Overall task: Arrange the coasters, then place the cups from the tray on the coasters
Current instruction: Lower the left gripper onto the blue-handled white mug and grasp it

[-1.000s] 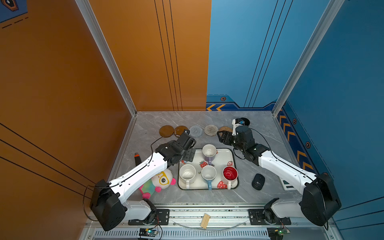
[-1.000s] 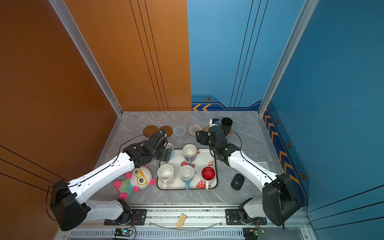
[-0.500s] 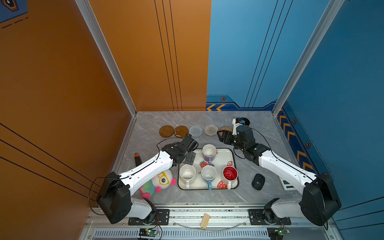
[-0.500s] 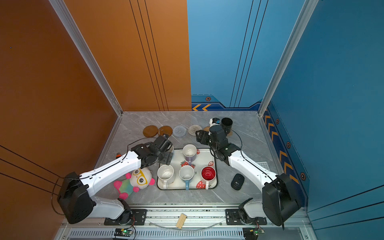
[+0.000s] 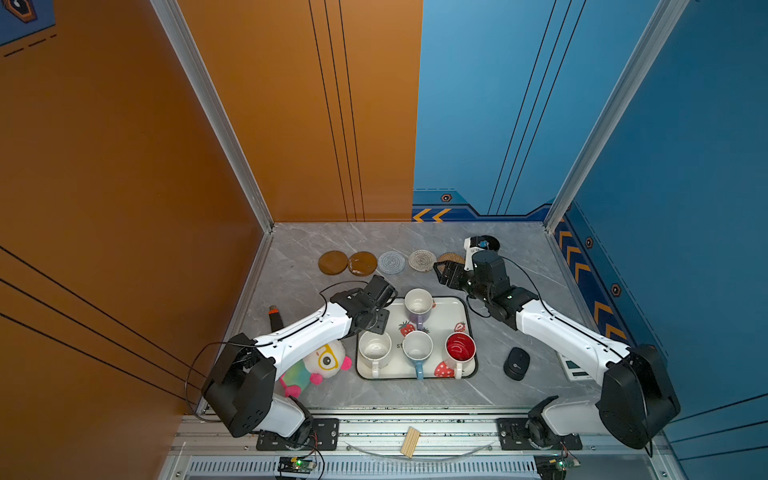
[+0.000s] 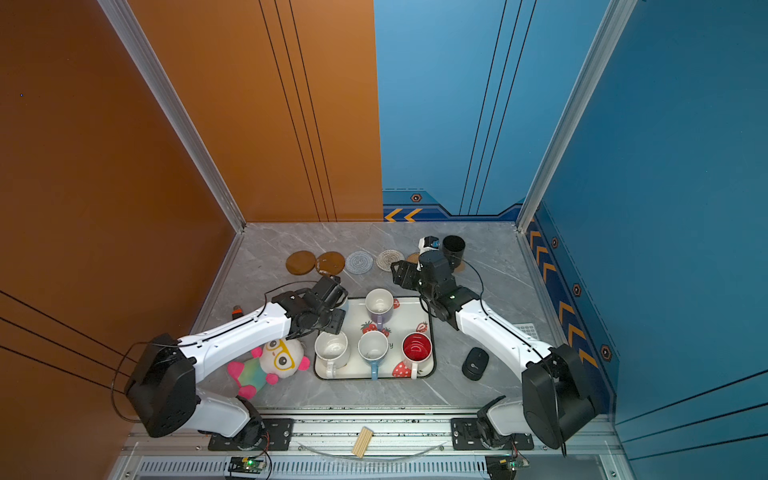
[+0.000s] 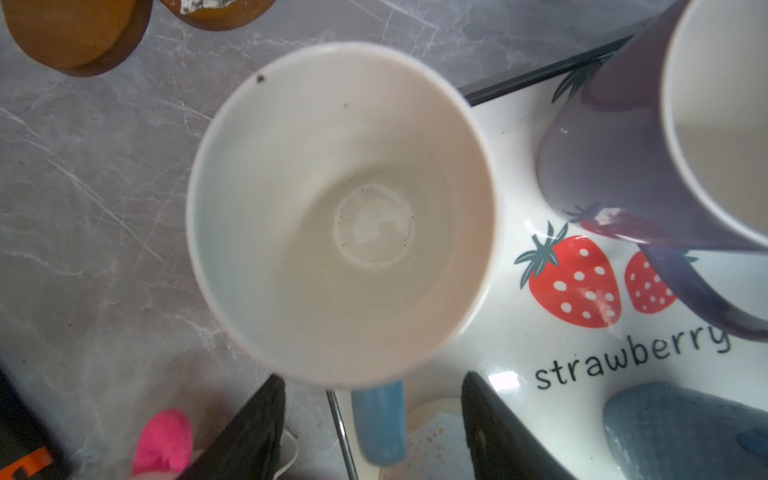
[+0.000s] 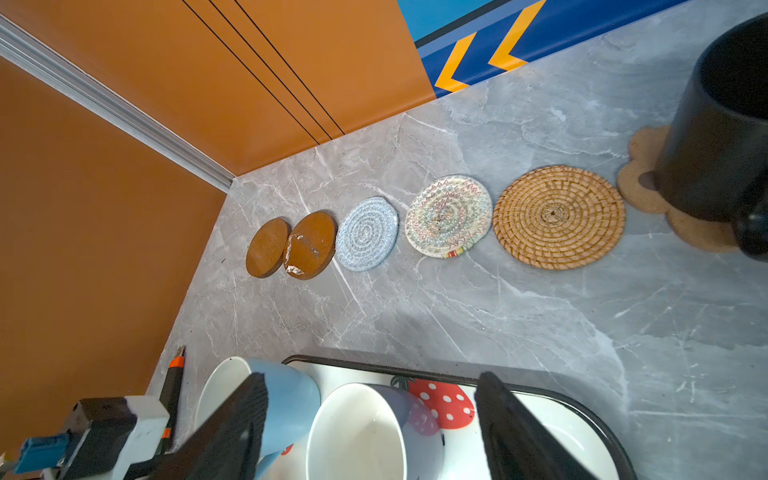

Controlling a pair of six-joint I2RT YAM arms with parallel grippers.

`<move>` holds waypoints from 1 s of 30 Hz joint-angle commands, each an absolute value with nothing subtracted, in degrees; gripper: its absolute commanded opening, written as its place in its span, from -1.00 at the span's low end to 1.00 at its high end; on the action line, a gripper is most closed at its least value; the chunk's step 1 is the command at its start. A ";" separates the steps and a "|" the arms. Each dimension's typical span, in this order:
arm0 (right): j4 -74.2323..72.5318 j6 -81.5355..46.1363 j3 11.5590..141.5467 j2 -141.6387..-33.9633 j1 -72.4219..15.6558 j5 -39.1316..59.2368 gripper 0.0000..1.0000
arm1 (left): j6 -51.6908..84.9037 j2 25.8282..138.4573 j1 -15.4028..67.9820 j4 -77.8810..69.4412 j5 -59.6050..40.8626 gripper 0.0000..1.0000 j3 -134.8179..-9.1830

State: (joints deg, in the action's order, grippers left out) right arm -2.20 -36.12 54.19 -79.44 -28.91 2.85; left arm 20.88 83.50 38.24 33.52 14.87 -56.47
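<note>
Left wrist view showed the left gripper [image 7: 372, 380] open, fingers [image 7: 249, 436] either side of the handle of the blue mug [image 7: 340, 216] at a corner of the tray [image 7: 511, 345]; the right gripper [image 8: 372, 377] hung open near the lavender mug [image 8: 353, 432].

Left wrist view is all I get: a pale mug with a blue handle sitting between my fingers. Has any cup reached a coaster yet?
Observer: Yes, the black cup stands on the paw-shaped coaster, at the right end of the row.
Operator: And the other coasters?
Observer: All five are bare. The rattan coaster lies next to the black cup.
Operator: Where is the right gripper?
Observer: The right gripper hangs open and empty above the far edge of the tray, near the lavender cup.
</note>
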 commanded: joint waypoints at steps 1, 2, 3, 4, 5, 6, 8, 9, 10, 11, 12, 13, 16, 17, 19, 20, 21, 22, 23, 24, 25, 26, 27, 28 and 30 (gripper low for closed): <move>-3.69 -37.01 53.51 -80.32 -28.57 3.47 0.54 | 21.95 84.29 37.05 31.54 12.43 0.31 -55.14; -3.78 -37.03 53.44 -80.33 -28.60 3.45 0.54 | 22.04 84.29 36.80 31.10 12.05 0.30 -54.90; -3.83 -37.08 53.51 -80.42 -28.63 3.47 0.54 | 22.07 84.29 36.62 30.54 11.58 0.28 -54.57; -3.78 -37.06 53.45 -80.55 -28.62 3.43 0.54 | 22.15 84.37 36.33 30.08 11.11 0.27 -54.43; -3.80 -37.09 53.47 -80.64 -28.54 3.51 0.54 | 22.20 84.53 36.17 29.76 10.85 0.25 -54.33; -3.80 -37.13 53.56 -80.75 -28.56 3.53 0.54 | 22.24 84.78 36.00 29.63 10.69 0.23 -54.32; -3.79 -37.17 53.64 -81.01 -28.50 3.68 0.54 | 22.33 85.28 35.72 29.40 10.66 0.21 -54.30; -3.86 -37.16 53.72 -81.17 -28.54 3.75 0.54 | 22.41 85.58 35.65 29.26 10.51 0.19 -54.25; -3.99 -37.13 53.79 -81.29 -28.40 3.79 0.54 | 22.49 85.85 35.41 28.95 10.38 0.18 -54.15; -4.00 -37.18 53.76 -81.45 -28.45 3.87 0.54 | 22.50 86.04 35.35 28.70 10.17 0.18 -54.19; -4.10 -37.21 53.87 -81.63 -28.45 4.03 0.54 | 22.57 86.42 35.20 28.42 10.02 0.16 -54.10; -4.09 -37.18 53.87 -81.74 -28.47 4.04 0.54 | 22.63 86.69 35.09 28.11 9.92 0.15 -54.14; -4.29 -37.35 54.14 -82.15 -28.39 4.35 0.54 | 22.85 87.32 34.59 27.79 9.40 0.08 -54.23; -4.27 -37.33 53.99 -82.24 -28.37 4.39 0.54 | 22.94 87.52 34.54 27.70 9.28 0.03 -54.18; -4.36 -37.28 54.05 -82.35 -28.38 4.47 0.54 | 23.18 87.77 34.28 27.34 9.23 -0.07 -54.01; -4.31 -37.33 54.01 -82.35 -28.38 4.48 0.54 | 23.27 87.90 34.28 27.24 9.07 -0.12 -54.09; -4.35 -37.37 54.03 -82.44 -28.24 4.54 0.54 | 23.29 88.02 34.21 27.22 8.97 -0.18 -54.06; -4.31 -37.42 54.02 -82.52 -28.22 4.49 0.54 | 23.33 88.15 34.18 27.18 8.89 -0.25 -53.99; -4.39 -37.37 54.01 -82.61 -28.25 4.51 0.54 | 23.38 88.20 34.17 27.06 8.88 -0.32 -53.99; -4.42 -37.39 53.97 -82.78 -28.22 4.57 0.54 | 23.38 88.17 34.15 26.98 8.88 -0.40 -54.02; -4.48 -37.44 54.04 -82.92 -28.16 4.63 0.54 | 23.38 88.32 34.21 26.96 8.87 -0.47 -54.03; -4.58 -37.49 54.16 -83.09 -28.17 4.74 0.54 | 23.38 88.34 34.19 26.99 8.73 -0.55 -54.11; -4.61 -37.44 54.15 -83.21 -28.09 4.83 0.54 | 23.30 88.37 34.10 27.01 8.70 -0.64 -54.16; -4.66 -37.47 54.14 -83.31 -28.05 4.93 0.54 | 23.36 88.34 34.07 26.98 8.65 -0.72 -54.27; -4.66 -37.53 54.22 -83.49 -28.11 5.03 0.54 | 23.38 88.20 34.10 26.98 8.77 -0.89 -54.31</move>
State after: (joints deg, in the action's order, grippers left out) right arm -2.68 -36.53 54.13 -82.85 -28.36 4.36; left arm 23.51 87.50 34.50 27.20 8.97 -54.76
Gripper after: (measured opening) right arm 0.770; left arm 0.148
